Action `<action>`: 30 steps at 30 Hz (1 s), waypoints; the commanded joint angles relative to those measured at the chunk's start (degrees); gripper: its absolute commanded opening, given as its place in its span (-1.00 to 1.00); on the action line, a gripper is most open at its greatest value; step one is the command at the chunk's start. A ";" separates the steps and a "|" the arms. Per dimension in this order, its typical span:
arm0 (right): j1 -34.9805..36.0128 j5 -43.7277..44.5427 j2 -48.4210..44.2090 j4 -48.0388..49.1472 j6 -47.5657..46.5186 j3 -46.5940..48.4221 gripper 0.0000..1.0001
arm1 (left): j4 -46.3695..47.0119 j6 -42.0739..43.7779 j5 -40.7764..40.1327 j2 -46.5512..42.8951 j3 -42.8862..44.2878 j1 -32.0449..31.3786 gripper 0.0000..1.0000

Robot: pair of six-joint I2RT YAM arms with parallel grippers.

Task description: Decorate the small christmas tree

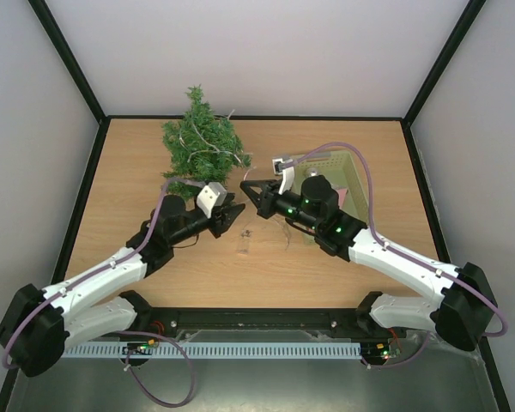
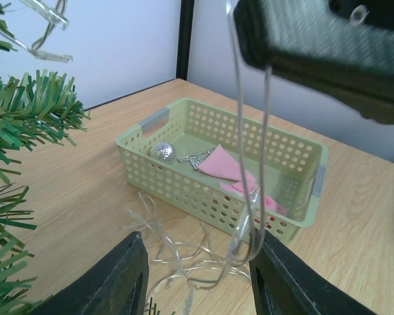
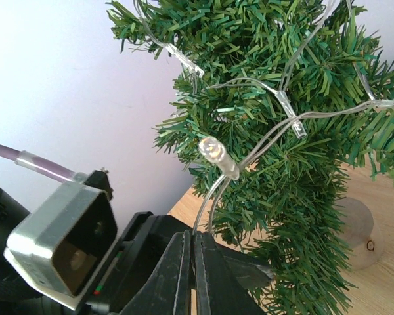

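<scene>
Right tool (image 3: 192, 246) pinching light string (image 3: 213, 151), small christmas tree (image 3: 282, 79) top cropped

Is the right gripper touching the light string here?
Touching. The right wrist view shows the right gripper shut on the light string, its clear wire pinched just below a bulb.

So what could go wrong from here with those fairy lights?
1. The right tool is shut on the light string, which is already draped through the small christmas tree. A hard pull could tip the tree or drag lights off.
2. The string's slack hangs inside the open left tool and lies tangled on the table beside the basket. It may snag or knot.
</scene>
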 commanded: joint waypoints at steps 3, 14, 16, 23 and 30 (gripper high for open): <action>0.40 1.14 -1.99 3.78 1.91 -0.61 -0.97 | 7.72 4.02 -1.27 3.12 -1.41 -0.86 -0.15; 0.39 4.44 -2.25 3.55 2.07 -1.84 -0.96 | 5.09 3.16 -4.48 0.01 -3.33 -1.44 -0.95; 0.38 4.82 -2.44 3.67 2.02 -2.23 -0.91 | 3.91 2.56 -5.56 -2.15 -3.80 -1.44 -0.95; 0.33 9.62 -6.56 -3.02 -9.09 -2.56 -0.26 | -7.86 -2.50 -10.25 -8.86 -1.70 -1.36 -0.95; 0.33 10.83 -12.63 -7.46 -24.64 -6.19 0.02 | -15.80 -7.32 -11.21 -13.18 0.26 -1.30 -0.95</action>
